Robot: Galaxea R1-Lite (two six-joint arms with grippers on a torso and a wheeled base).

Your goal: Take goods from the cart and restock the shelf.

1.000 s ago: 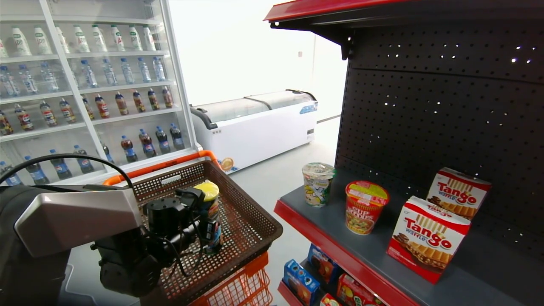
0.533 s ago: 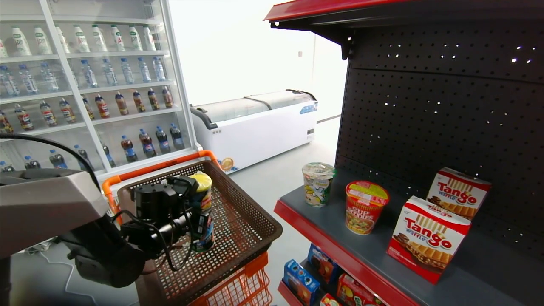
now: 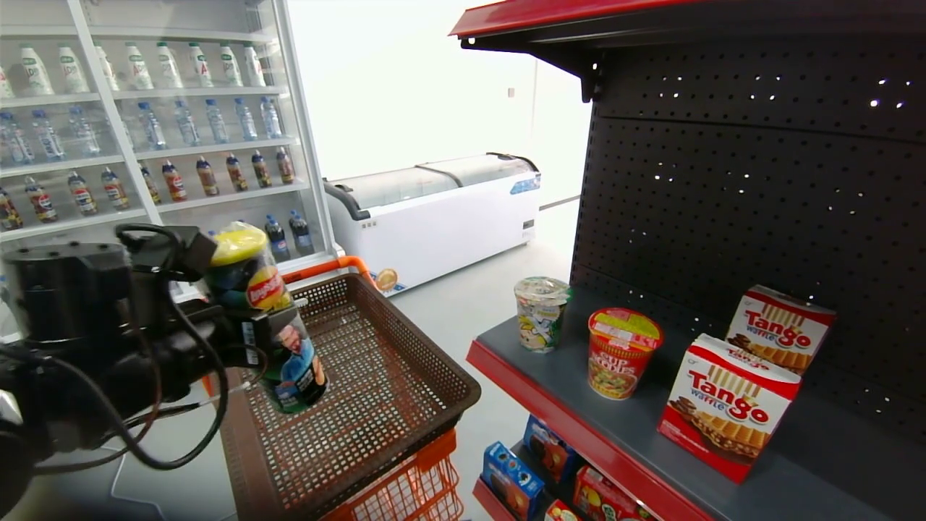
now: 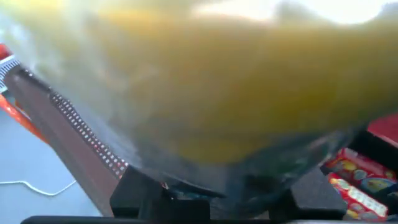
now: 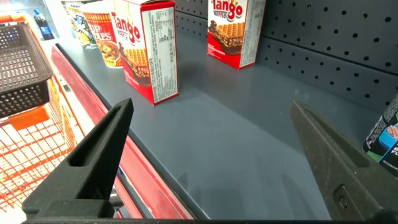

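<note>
The left hand (image 3: pixel 249 336) has lifted clear of the basket (image 3: pixel 427 340), which now lies below and just beyond it. Its fingers are pinching the canister (image 3: pixel 289 362), which hangs tilted in the air. Close up there is a yellow blur, probably the lid (image 4: pixel 205 93). The shelf (image 3: pixel 636 427) is well off to this hand's right, so the carry across looks next. The right hand (image 5: pixel 211 155) hovers spread above that shelf.

The shelf (image 3: pixel 832 463) lies bare toward its right end, between the two boxes (image 3: pixel 727 405) and a can (image 5: pixel 387 137), and along its front edge there, while two cups (image 3: pixel 621 352) stand in the way by its left edge.
</note>
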